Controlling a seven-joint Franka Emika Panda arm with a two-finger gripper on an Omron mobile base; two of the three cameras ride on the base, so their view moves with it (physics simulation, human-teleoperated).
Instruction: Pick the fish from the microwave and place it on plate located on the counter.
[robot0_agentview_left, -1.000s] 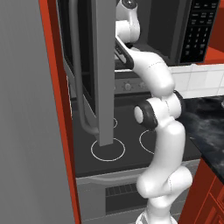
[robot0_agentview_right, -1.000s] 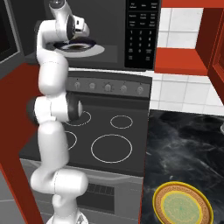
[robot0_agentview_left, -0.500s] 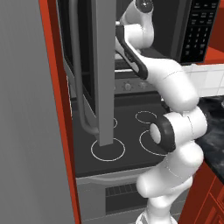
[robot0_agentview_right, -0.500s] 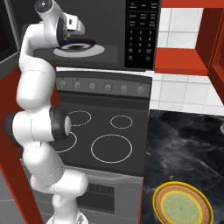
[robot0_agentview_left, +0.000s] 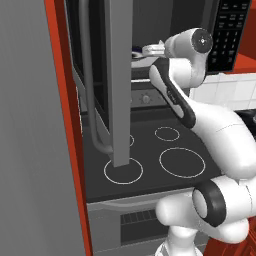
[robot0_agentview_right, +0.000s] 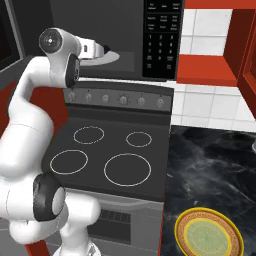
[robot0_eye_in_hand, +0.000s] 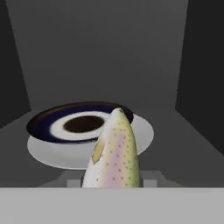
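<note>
Hand view showed the fish (robot0_eye_in_hand: 114, 153), pale and speckled with a pinkish flank, rising from the bottom edge straight ahead of the camera, its pointed end over the dark blue-and-white dish (robot0_eye_in_hand: 76, 123) that lay on the grey turntable (robot0_eye_in_hand: 140, 135) inside the microwave (robot0_agentview_right: 125, 30). The fingertips were hidden behind the fish, so whether the hand (robot0_agentview_right: 102, 50) was clamped on it could not be told; judging from how the fish stood up along the hand's line, it was probably held.

Half a second before, the wrist had sat deeper and higher against the oven mouth; now the arm had swung so that the hand pointed into the microwave, and the elbow had dropped lower over the stovetop (robot0_agentview_right: 107, 150). That read as the start of a withdrawal, with the lift off the dish likely done.

From the left base view the open door (robot0_agentview_left: 117, 80) hung close to the arm's left, a thing to clear on the way out.

The yellow plate (robot0_agentview_right: 208, 234) waited on the bench (robot0_agentview_right: 215, 165), well apart to the right, so the carry and the placing remained.
</note>
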